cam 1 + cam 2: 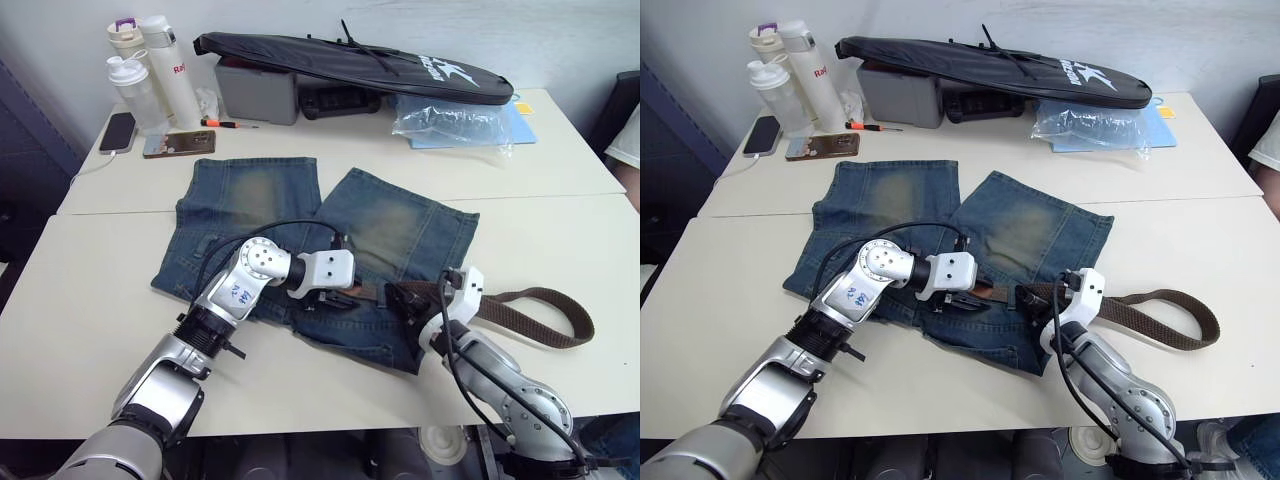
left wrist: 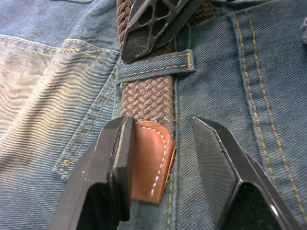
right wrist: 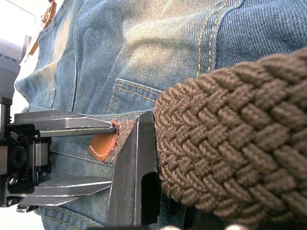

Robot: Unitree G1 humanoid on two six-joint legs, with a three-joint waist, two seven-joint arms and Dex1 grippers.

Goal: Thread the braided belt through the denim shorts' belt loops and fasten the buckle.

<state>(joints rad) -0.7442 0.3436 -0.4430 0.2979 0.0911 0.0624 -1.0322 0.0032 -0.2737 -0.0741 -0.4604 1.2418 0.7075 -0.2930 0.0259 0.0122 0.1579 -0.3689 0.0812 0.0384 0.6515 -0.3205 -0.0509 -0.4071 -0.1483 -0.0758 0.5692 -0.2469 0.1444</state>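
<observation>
The denim shorts (image 1: pixel 330 250) lie flat on the near table (image 1: pixel 90 300), waistband toward the robot. The braided belt (image 1: pixel 540 310) runs from a loose loop on the table at the robot's right, across the waistband, and under 1 of the belt loops (image 2: pixel 156 64); its tan leather end (image 2: pixel 151 160) sits just past that loop. The left gripper (image 2: pixel 160 163) is spread, 1 finger against the leather end and the other clear of it, with nothing yet pinched. The right gripper (image 1: pixel 412 300) is clamped on the belt upstream of the loop. Risk: if the left fingers close off-centre they may catch denim along with the tip, or the tip may slip back under the loop when the right gripper pulls or releases. A tug could also bunch the waistband and hide the next loop. No buckle can be made out. Containers: 3 bottles (image 1: pixel 150 70) stand capped at the far left, contents not visible; the grey box (image 1: pixel 258 92) is closed.
</observation>
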